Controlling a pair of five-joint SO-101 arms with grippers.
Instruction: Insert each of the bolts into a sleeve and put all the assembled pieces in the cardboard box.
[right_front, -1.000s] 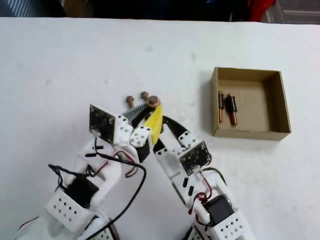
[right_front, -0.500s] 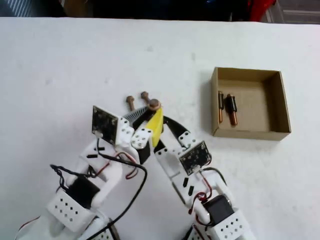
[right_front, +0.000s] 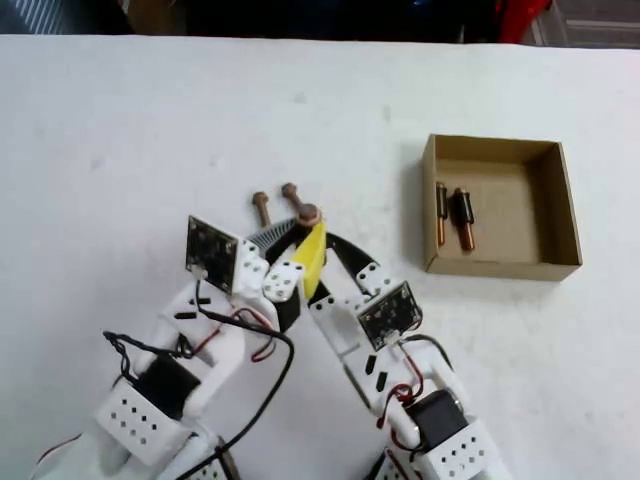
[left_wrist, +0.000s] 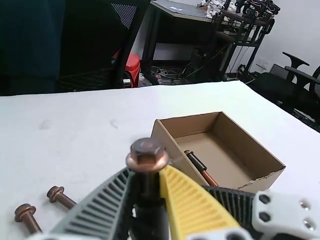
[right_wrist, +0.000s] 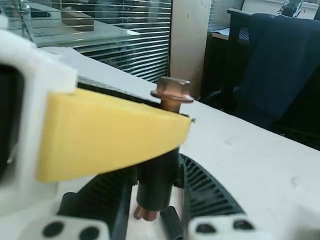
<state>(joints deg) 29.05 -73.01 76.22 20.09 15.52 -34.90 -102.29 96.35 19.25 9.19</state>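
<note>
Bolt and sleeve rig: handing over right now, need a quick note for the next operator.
Left gripper: shut on the copper-coloured bolt, just below its head.
Right gripper: shut on the black cylindrical sleeve, lower down.
Copper-coloured flanged bolt: pushed through that sleeve, tip showing at its bottom.
Open brown cardboard box: two assembled pieces lying inside.
Two loose copper bolts lie on the white table beside the grippers.
Done: two boxed, third assembled in hand.
Left: box it, then sleeve and box the two loose bolts.
</note>
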